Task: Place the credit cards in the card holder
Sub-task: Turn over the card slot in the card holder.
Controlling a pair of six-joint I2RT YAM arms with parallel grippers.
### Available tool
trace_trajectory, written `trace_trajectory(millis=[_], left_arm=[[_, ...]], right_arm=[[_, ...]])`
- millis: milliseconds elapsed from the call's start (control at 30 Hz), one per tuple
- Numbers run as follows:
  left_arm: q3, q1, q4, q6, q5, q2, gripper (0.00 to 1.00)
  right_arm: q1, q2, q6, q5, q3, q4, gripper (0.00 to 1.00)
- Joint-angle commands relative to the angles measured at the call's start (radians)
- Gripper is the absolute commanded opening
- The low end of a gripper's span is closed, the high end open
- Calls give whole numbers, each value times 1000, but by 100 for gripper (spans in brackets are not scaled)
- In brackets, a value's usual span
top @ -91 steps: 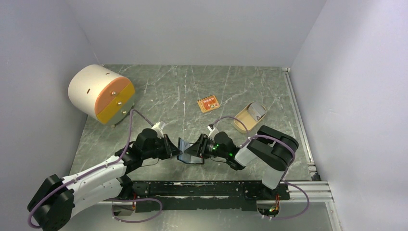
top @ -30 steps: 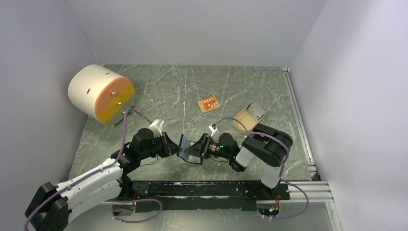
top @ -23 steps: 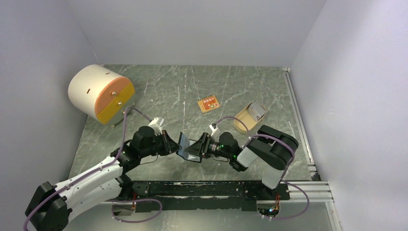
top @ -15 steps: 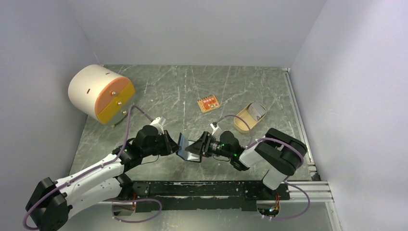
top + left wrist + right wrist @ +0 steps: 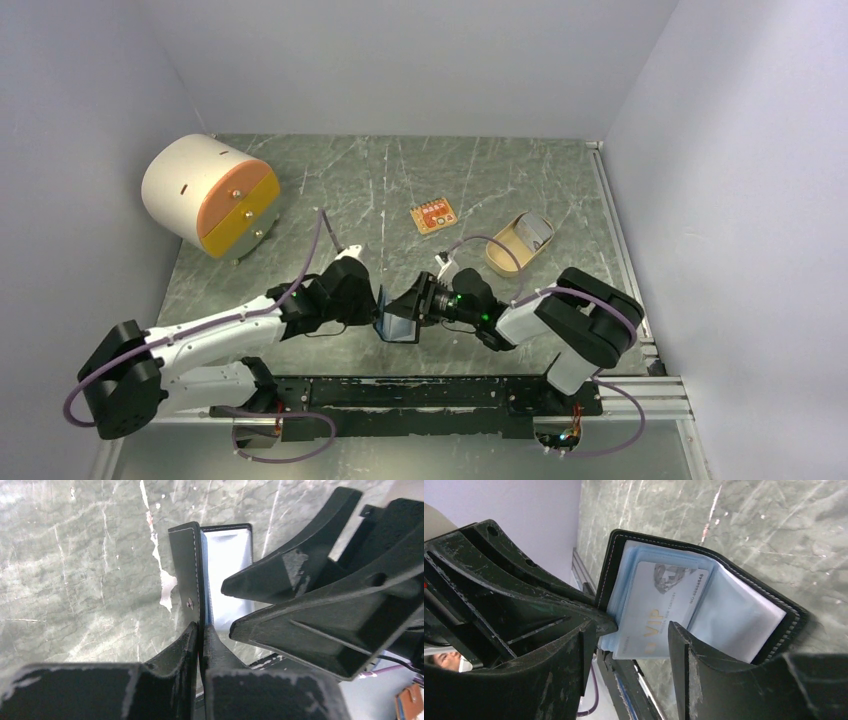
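Black and standing open on edge, the card holder (image 5: pixel 744 615) sits at the near middle of the table (image 5: pixel 330 180), between the two arms. One pale credit card (image 5: pixel 659 610) marked VIP is tucked partway into a bluish sleeve, with its lower end poking out.

The left gripper (image 5: pixel 200 630) is clamped on the wallet's stitched cover and holds it up. The right gripper (image 5: pixel 634 627) has its fingers spread to either side of the card's exposed end. No pinch on the card is evident.

By the look of it, the task is under way but unfinished. The card needs pushing fully home, and any others have yet to follow.

The count is one card holder and one card in plain sight. At the far right, one tan tray (image 5: pixel 495 262) holds something grey, too small to tell whether it is more cards. One small orange piece (image 5: pixel 432 216) lies flat toward the far middle. One white drum (image 5: pixel 190 180) with an orange and yellow front stands at the far left.
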Motion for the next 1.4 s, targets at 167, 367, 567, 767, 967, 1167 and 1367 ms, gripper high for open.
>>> trace_trajectory(millis=[167, 367, 567, 767, 967, 1167, 1367], left_arm=[[66, -50, -45, -18, -72, 83, 9], [77, -61, -33, -27, -68, 107, 9], [57, -61, -51, -69, -95, 90, 9], [-32, -41, 27, -103, -54, 3, 9], [-69, 18, 61, -83, 23, -7, 9], [-82, 65, 64, -75, 60, -39, 13], [-89, 82, 64, -58, 82, -51, 15]], right_arm=[[0, -158, -92, 124, 25, -281, 58], [-1, -238, -143, 182, 82, -483, 58], [-1, -287, -193, 259, 108, -625, 57], [-1, -399, -292, 375, 158, -804, 58], [-19, -449, -544, 558, 364, -1066, 62], [-131, -427, -791, 735, 515, -1194, 63], [-313, -419, -1081, 708, 503, -1119, 63]])
